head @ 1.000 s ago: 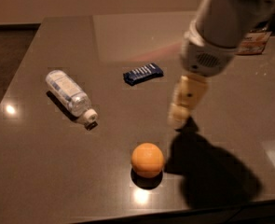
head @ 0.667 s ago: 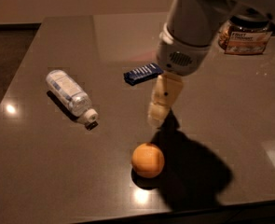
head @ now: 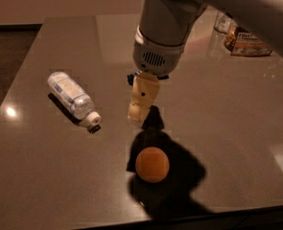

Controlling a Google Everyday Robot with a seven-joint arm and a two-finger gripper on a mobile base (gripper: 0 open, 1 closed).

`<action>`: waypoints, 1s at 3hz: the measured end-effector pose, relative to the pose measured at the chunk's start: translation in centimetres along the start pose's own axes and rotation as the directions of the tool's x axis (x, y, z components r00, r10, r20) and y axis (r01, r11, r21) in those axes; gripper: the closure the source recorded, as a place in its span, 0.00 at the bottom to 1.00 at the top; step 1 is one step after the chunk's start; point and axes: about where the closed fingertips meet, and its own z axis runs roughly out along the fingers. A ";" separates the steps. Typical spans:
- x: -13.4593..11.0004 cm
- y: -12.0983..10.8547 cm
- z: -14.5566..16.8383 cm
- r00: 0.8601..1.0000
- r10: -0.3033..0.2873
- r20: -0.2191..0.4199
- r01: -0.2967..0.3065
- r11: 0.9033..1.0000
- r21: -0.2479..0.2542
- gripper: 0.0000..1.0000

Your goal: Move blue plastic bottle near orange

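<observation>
The gripper [head: 137, 121] hung pointing down just above the table [head: 227, 128], carrying nothing; whether it was clenched or released could not be told. The blue plastic bottle [head: 73, 98] lay on its side, apart from the jaws toward the view's left, cap end nearer them (lying flat, it probably wanted a grasp across its body). The orange [head: 152, 164] sat near the jaws on the camera side, in the arm's shadow. The bottle looked not yet reached.

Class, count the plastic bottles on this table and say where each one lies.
1. The blue plastic bottle lies on its side at the left of the table. The gripper hangs right of its cap, behind the orange. The arm may hide others.
</observation>
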 end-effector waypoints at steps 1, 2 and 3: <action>-1.8 0.0 0.5 0.999 0.034 0.009 -0.034 0.999 0.017 0.00; -4.5 -1.1 1.5 0.990 0.142 0.028 -0.143 0.988 0.058 0.00; -7.5 -2.9 3.4 0.967 0.253 0.037 -0.255 0.965 0.054 0.00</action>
